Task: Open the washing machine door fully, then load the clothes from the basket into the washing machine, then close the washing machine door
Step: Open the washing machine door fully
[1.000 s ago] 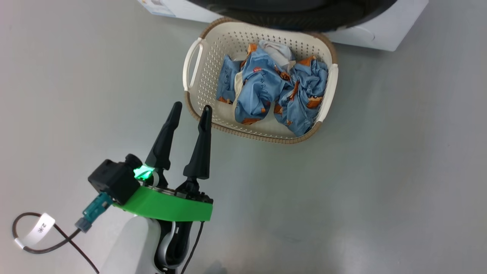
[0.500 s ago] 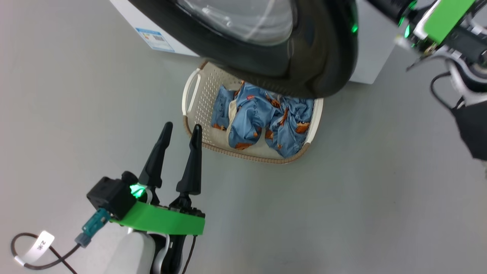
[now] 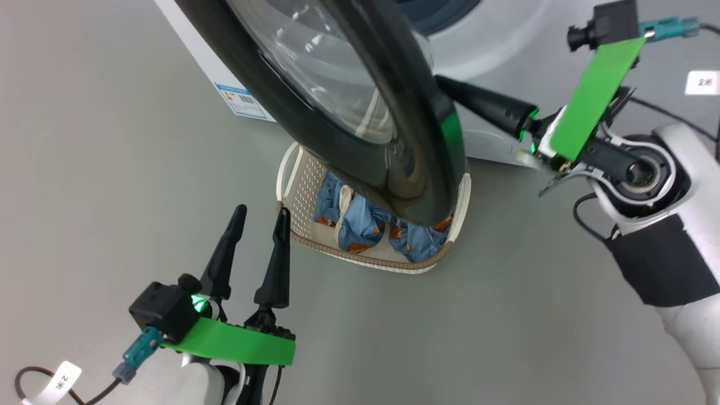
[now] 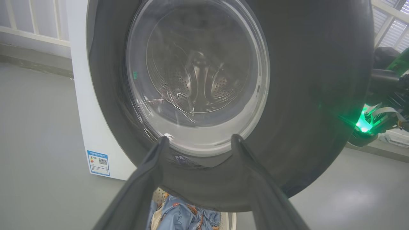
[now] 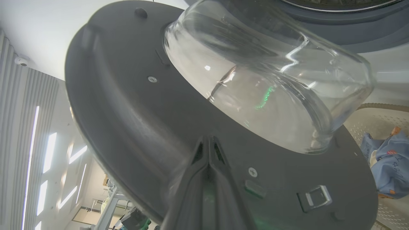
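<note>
The black washing machine door stands partly open over the basket. Its glass porthole bulges toward the white washing machine. My right gripper is shut, and its tips rest against the door's inner face just below the glass. The cream basket sits on the floor under the door's lower edge, with the blue and orange clothes inside, partly hidden by the door. My left gripper is open and holds nothing, just left of the basket; in the left wrist view it faces the door's outer side.
Grey floor lies all around. A blue label marks the machine's lower front corner. The door's latch sits on its inner face, right of my right fingers. My right forearm fills the right side of the head view.
The head camera has tilted up, bringing the door and my right arm into view. The door now looks swung further out, with my right fingers behind it. My left gripper stays open.
</note>
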Available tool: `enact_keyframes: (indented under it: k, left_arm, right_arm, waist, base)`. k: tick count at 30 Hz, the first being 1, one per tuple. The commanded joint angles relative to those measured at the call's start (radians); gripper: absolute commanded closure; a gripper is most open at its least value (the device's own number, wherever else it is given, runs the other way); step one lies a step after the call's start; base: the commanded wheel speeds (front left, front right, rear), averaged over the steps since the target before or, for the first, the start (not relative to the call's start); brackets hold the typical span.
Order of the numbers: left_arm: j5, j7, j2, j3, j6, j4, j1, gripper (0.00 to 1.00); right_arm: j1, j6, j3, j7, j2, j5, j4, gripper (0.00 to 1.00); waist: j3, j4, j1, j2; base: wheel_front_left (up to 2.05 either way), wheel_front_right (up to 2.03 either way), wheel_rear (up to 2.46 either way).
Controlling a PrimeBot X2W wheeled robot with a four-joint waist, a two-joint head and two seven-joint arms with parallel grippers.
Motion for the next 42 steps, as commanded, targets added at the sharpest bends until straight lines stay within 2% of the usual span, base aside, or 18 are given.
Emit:
enact_keyframes:
  k: [1,17,26,33,39,42]
  left_arm:
    - [0.004,-0.006,0.018,0.032,-0.002,-0.019,0.012,0.0]
    - [0.018,-0.006,0.018,0.026,-0.002,-0.019,0.036,0.0]
    - [0.023,-0.006,0.018,0.032,-0.002,-0.014,0.042,0.0]
    - [0.028,-0.006,0.018,0.039,-0.002,-0.012,0.041,0.0]
    - [0.036,-0.006,0.018,0.046,-0.002,-0.003,0.036,0.0]
    - [0.043,-0.006,0.018,0.055,-0.002,0.002,0.037,0.0]
  right_arm:
    - [0.021,0.006,0.011,0.01,0.029,0.018,-0.038,1.0]
    - [0.106,0.006,0.043,0.056,0.119,0.017,-0.08,1.0]
    - [0.125,0.006,0.048,0.061,0.151,0.005,-0.085,1.0]
    - [0.139,0.006,0.019,0.021,0.138,-0.012,-0.085,1.0]
    - [0.162,0.006,-0.004,-0.049,0.101,-0.038,-0.093,1.0]
    - [0.183,0.006,-0.011,-0.089,0.074,-0.05,-0.096,0.89]
  waist:
    - [-0.012,0.007,0.0,0.0]
    - [-0.066,0.049,0.0,0.0]
    - [-0.085,0.046,0.0,0.0]
    - [-0.103,0.02,0.0,0.0]
    - [-0.121,-0.014,0.0,0.0]
    - [-0.132,-0.031,0.0,0.0]
  base:
    - [0.0,0.0,0.0]
    - [0.0,0.0,0.0]
    - [0.0,0.0,0.0]
    - [0.0,0.0,0.0]
    - [0.0,0.0,0.0]
    - [0.0,0.0,0.0]
